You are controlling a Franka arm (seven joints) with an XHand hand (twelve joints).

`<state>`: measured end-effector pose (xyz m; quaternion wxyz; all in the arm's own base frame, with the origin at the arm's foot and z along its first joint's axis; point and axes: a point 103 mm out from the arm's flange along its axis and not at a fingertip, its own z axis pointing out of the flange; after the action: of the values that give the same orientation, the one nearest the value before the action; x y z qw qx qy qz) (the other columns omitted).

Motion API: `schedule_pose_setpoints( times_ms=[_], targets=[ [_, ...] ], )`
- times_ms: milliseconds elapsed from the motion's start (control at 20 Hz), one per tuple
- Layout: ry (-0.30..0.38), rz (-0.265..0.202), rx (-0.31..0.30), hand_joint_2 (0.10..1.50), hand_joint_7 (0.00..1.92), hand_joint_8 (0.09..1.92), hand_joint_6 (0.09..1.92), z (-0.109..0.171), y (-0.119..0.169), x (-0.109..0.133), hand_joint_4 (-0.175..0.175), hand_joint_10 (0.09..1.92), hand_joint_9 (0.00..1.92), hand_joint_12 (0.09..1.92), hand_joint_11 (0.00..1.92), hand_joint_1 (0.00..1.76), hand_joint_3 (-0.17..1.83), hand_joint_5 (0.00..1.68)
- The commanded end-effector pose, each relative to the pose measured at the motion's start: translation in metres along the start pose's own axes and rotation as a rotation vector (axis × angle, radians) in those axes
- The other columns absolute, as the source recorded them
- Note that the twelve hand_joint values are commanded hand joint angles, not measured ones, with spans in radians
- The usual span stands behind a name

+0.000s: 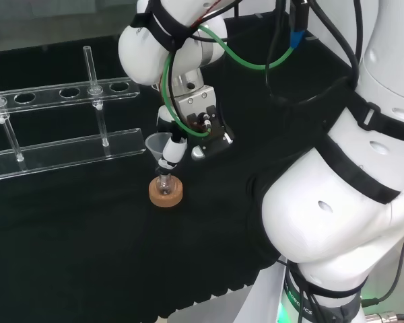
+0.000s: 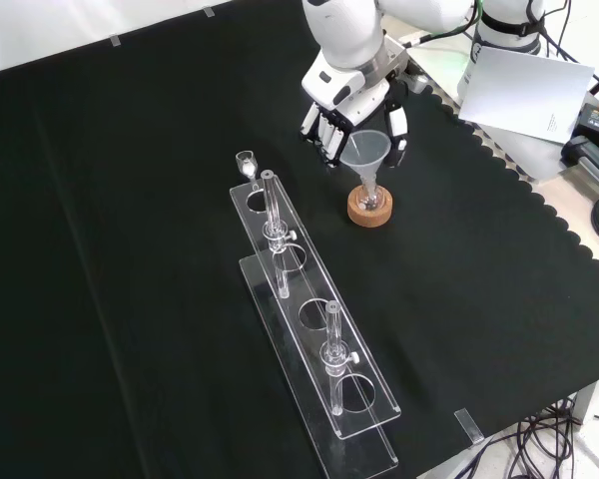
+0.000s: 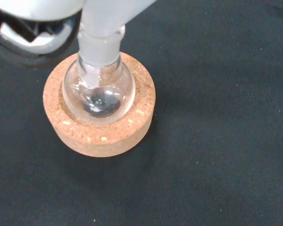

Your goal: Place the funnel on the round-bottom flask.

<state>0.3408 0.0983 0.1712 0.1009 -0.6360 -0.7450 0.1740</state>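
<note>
A clear funnel stands with its stem in the neck of a small round-bottom flask. The flask rests in a cork ring on the black cloth. The cloth shows dark through the flask's bottom. The hand hangs right over the flask, fingers on one side of the funnel's cone and thumb on the other, curled against it. In the head view a finger lies on the cone's right side.
A long clear plastic rack with holes and upright posts stands left of the flask in both views. A white sheet of paper lies at the front view's upper right, past the cloth's edge. The arm's white links rise at the head view's right.
</note>
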Motion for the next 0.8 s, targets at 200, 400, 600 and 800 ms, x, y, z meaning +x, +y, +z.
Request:
schedule_pose_setpoints(
  times_ms=[200, 400, 600, 800],
  targets=[
    [-0.011, -0.017, -0.004, 0.51, 0.99, 0.42, 0.53, 0.0005, -0.0060, 0.0078, 0.042, 0.24, 1.00, 1.33, 0.45, 0.87, 0.60, 0.76],
    [-0.006, -0.010, -0.008, 0.51, 0.99, 0.42, 0.53, 0.0016, -0.0071, 0.0093, 0.042, 0.24, 1.00, 1.33, 0.45, 0.87, 0.60, 0.76],
    [-0.004, -0.007, -0.007, 0.51, 0.98, 0.42, 0.53, 0.0014, -0.0087, 0.0114, 0.042, 0.24, 1.00, 1.33, 0.45, 0.87, 0.60, 0.75],
    [-0.003, -0.006, -0.008, 0.51, 0.98, 0.42, 0.53, 0.0052, -0.0111, 0.0124, 0.042, 0.24, 1.00, 1.33, 0.45, 0.87, 0.60, 0.75]
  ],
)
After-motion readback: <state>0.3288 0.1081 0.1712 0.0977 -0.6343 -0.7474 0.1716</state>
